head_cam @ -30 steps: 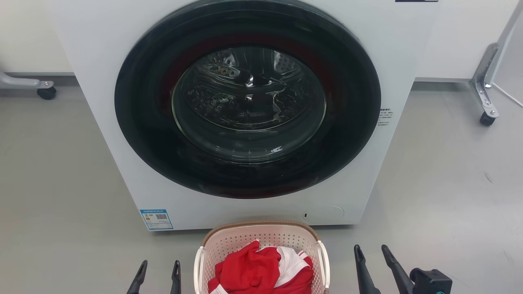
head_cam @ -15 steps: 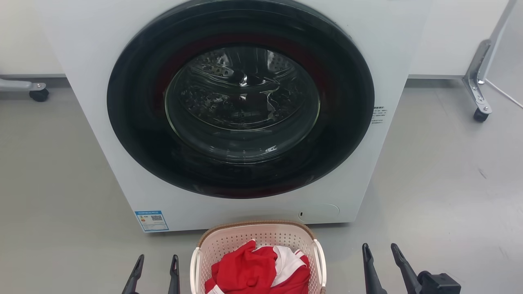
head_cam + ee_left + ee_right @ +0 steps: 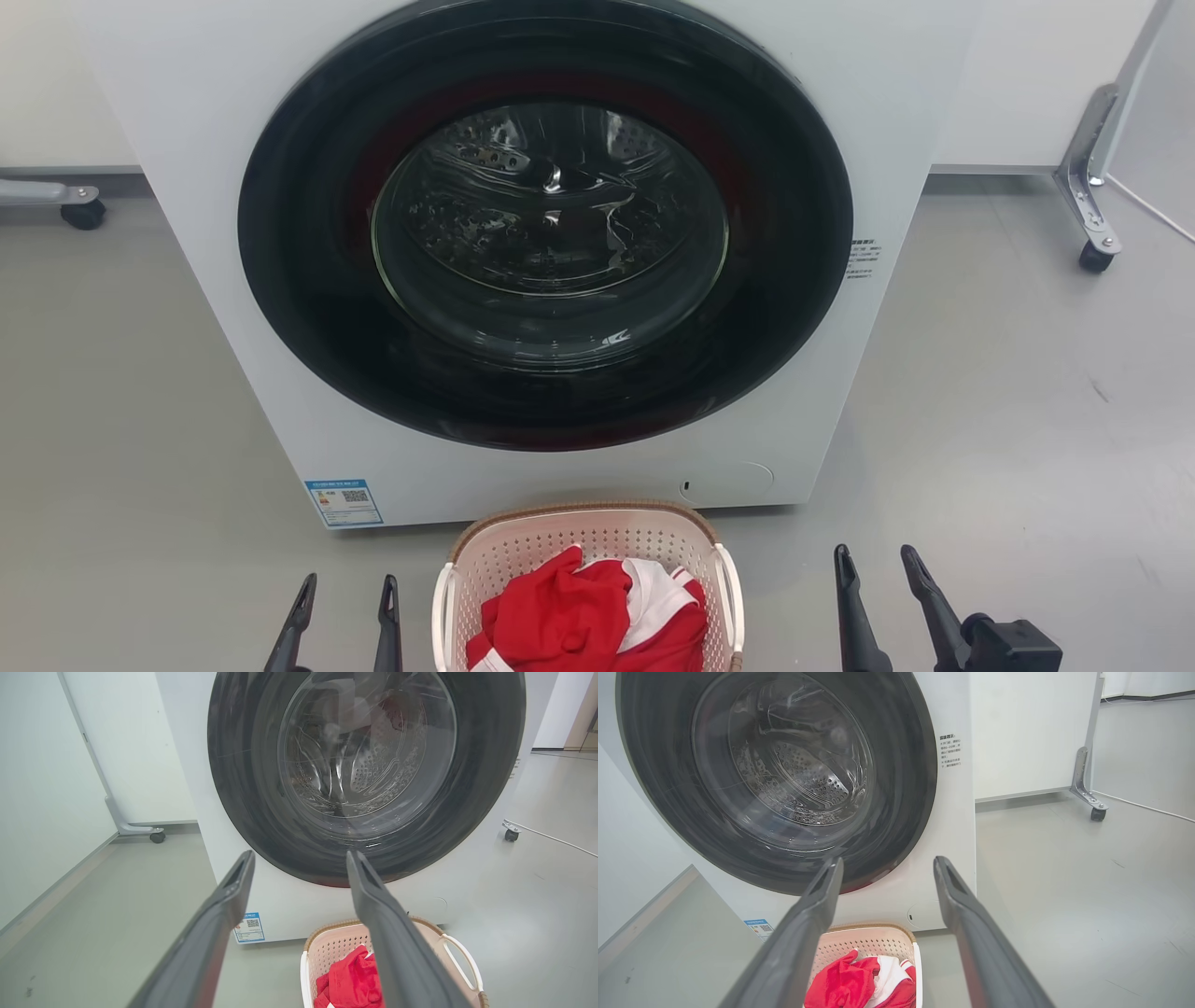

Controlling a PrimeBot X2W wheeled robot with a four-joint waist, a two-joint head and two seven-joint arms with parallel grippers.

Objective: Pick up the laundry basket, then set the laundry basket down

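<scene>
The laundry basket [image 3: 523, 546] is cream-white and perforated, with a brown woven-look rim and white side handles. It sits on the floor in front of the washer, at the bottom centre of the head view, with red and white clothes [image 3: 583, 621] inside. My left gripper [image 3: 347, 593] is open, a little left of the basket and clear of it. On the basket's other side my right gripper [image 3: 876, 565] is open and further off. In the left wrist view the basket [image 3: 327, 947] lies low between and right of the open fingers [image 3: 299, 863]. The right wrist view shows the basket [image 3: 873, 942] below its open fingers [image 3: 887, 865].
A white front-loading washer [image 3: 887, 112] with a large dark round door [image 3: 546, 224] stands just behind the basket. Grey floor [image 3: 1008, 392] stretches to both sides. Castor legs of a white frame stand at the far left [image 3: 82, 213] and far right [image 3: 1094, 257].
The head view has shifted slightly, so the washer and basket sit a bit further left. Both grippers stay open beside the basket, the right fingertips slightly higher in view.
</scene>
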